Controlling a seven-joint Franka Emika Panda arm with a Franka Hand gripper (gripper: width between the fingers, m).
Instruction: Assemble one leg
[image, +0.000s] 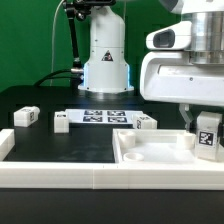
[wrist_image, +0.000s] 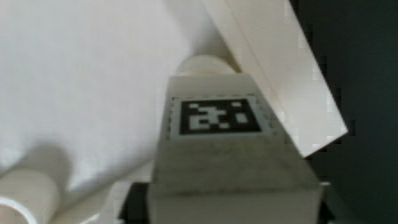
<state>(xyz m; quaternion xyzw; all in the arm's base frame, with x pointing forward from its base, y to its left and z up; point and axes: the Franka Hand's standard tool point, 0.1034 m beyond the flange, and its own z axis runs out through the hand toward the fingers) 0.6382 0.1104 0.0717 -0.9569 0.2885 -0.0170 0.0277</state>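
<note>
My gripper (image: 206, 130) is shut on a leg (image: 208, 133), a small white block with a black-and-white marker on its face. It holds the leg upright over the right end of the large white square panel (image: 150, 152) with a raised rim. In the wrist view the leg (wrist_image: 222, 140) fills the middle, marker facing the camera, with the panel's surface (wrist_image: 89, 90) and its rim (wrist_image: 267, 60) behind it. Three more legs lie on the black table: one at the exterior view's left (image: 26, 117), one (image: 60, 123), and one (image: 146, 123) behind the panel.
The marker board (image: 104, 116) lies flat in front of the arm's white base (image: 106, 70). A white frame wall (image: 60, 175) runs along the front and left of the black work area. A green backdrop stands behind.
</note>
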